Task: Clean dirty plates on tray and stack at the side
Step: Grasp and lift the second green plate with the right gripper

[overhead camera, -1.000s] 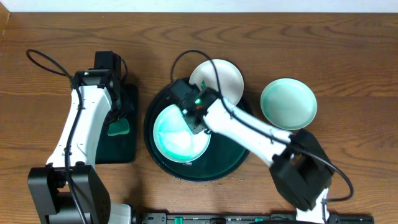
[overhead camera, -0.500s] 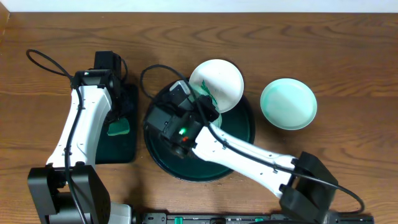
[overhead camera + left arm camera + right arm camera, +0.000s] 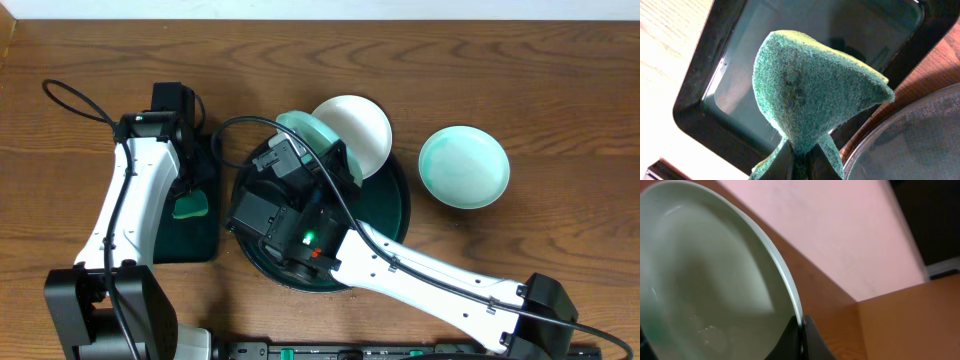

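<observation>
My right gripper (image 3: 801,330) is shut on the rim of a pale mint plate (image 3: 715,280) and holds it tilted on edge above the far left of the round dark tray (image 3: 392,205). In the overhead view that plate (image 3: 303,128) shows behind the raised right arm. A white plate (image 3: 357,130) rests on the tray's far rim, partly hidden by the held mint plate. A second mint plate (image 3: 463,166) lies on the table to the right of the tray. My left gripper (image 3: 800,167) is shut on a green sponge (image 3: 810,90) above the rectangular tray.
The small rectangular dark tray (image 3: 205,240) lies left of the round tray and also shows under the sponge in the left wrist view (image 3: 715,80). The round tray's rim (image 3: 910,145) is close on its right. The right arm's cable (image 3: 225,135) loops over the gap.
My right arm has lifted the mint plate off the round tray and tipped it on edge, rising toward the overhead camera. The left arm and the sponge have not moved.
</observation>
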You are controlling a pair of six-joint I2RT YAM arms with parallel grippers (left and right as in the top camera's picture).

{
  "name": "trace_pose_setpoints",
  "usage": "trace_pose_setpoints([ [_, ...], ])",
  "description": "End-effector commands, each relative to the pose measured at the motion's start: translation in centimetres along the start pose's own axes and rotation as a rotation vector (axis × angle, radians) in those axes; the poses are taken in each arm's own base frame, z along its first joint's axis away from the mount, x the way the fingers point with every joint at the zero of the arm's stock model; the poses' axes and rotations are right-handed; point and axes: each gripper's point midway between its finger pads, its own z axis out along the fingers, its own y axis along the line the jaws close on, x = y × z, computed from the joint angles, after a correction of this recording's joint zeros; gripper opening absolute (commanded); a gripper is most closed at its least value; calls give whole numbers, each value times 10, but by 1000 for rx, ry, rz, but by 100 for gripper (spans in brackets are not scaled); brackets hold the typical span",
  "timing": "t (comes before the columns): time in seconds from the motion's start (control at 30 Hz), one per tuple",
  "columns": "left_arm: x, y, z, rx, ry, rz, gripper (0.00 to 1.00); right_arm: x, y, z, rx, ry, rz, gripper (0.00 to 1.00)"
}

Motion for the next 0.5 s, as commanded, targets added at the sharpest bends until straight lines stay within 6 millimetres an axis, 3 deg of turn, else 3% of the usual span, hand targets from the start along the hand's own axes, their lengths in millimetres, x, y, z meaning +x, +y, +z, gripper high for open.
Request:
trace_pose_setpoints([
  [0.0,-3,4,0,-24,-7,7,7,4,15,2,-144,49,28,1],
  [0.2,-2,5,0,-24,-7,7,7,33,65,17,-564,267,116,1],
  [0.33,-2,5,0,-24,-7,7,7,46,70,35,-767,405,236,1],
  [0.47,-2,5,0,-24,-7,7,7,54,55,57,-928,511,402,1],
])
